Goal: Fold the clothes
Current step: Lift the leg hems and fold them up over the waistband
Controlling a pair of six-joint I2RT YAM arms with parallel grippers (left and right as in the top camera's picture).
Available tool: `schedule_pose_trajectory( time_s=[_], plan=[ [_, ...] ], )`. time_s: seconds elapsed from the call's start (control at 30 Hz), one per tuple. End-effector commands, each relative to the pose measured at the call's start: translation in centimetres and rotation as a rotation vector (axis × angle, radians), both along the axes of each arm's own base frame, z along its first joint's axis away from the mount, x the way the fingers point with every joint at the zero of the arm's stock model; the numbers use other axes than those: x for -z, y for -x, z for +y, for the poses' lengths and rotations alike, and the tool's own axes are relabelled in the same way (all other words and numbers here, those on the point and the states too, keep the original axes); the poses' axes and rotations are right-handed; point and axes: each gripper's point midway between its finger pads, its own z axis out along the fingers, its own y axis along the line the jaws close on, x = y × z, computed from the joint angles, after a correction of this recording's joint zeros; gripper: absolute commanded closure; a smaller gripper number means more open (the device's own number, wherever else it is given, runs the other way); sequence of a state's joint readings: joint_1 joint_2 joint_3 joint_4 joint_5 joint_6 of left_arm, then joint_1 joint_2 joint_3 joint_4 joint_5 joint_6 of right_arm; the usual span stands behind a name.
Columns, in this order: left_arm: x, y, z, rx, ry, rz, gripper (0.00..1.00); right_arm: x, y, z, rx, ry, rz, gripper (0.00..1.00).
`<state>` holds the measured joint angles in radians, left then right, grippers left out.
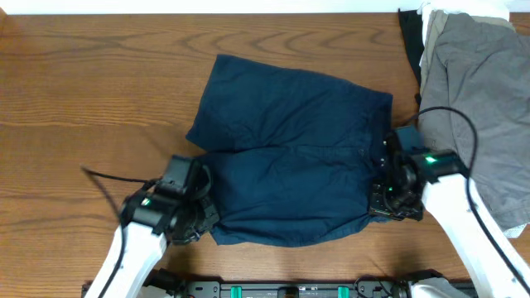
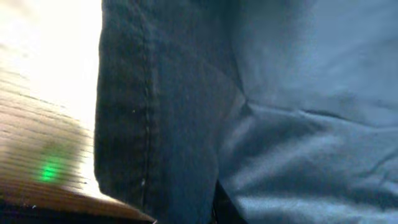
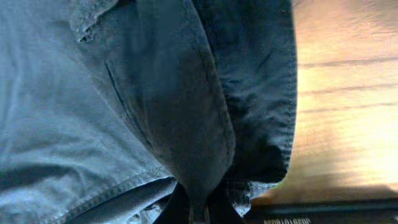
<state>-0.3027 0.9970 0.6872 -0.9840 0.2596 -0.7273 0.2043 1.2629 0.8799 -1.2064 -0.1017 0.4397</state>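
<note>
The dark navy shorts [image 1: 290, 157] lie spread on the wooden table [image 1: 83, 83], with the two legs to the left and the waist to the right. My left gripper [image 1: 203, 217] is at the hem of the near leg. In the left wrist view the cloth [image 2: 280, 93] fills most of the frame, and the jaws [image 2: 214, 208] are shut on a fold of it. My right gripper [image 1: 387, 194] is at the near waist corner. In the right wrist view its fingers [image 3: 199, 208] pinch a fold of the shorts [image 3: 93, 93].
A light grey garment [image 1: 480, 99] lies at the right edge, just beyond the right arm. White cloth [image 1: 447, 16] and a black piece [image 1: 410, 41] lie at its top. A thin cable [image 1: 108, 175] runs left of the left arm.
</note>
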Motion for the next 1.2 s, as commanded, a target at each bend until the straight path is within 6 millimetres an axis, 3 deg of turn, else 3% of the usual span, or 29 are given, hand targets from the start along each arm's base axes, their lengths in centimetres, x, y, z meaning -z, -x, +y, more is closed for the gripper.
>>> schedule_pose_trajectory(
  time_s=[0.0,0.13,0.2,0.3,0.53,0.83,1.0,1.17],
  plan=[
    [-1.9,0.2,0.5,0.008,-0.006,-0.060,0.94,-2.3,-0.2,-0.1,-0.015,0.000,-0.068,0.99],
    [-3.7,0.5,0.9,0.004,-0.005,-0.130,0.94,-4.2,0.2,0.1,-0.016,-0.025,-0.124,0.99],
    [-4.7,-0.8,1.6,-0.014,-0.037,-0.219,0.94,-4.8,-0.6,-0.2,-0.013,-0.013,-0.185,0.99],
    [-6.0,-3.9,2.0,-0.040,-0.071,-0.365,0.94,-5.4,-3.1,-0.6,-0.005,0.016,-0.297,0.99],
    [-9.1,-12.8,0.5,0.017,-0.099,-0.678,0.94,-5.6,-9.9,-1.2,0.021,0.091,-0.492,0.99],
    [-9.6,-22.6,-2.4,0.047,-0.080,-0.925,0.95,-4.7,-17.0,-2.5,0.018,0.134,-0.642,0.99],
    [-9.3,-26.1,-3.4,0.029,-0.056,-1.024,0.94,-4.7,-19.4,-3.2,0.025,0.144,-0.708,0.99],
    [-7.4,-28.2,-4.1,0.031,-0.054,-1.055,0.94,-3.7,-21.1,-3.6,0.024,0.154,-0.726,0.99]
  ],
)
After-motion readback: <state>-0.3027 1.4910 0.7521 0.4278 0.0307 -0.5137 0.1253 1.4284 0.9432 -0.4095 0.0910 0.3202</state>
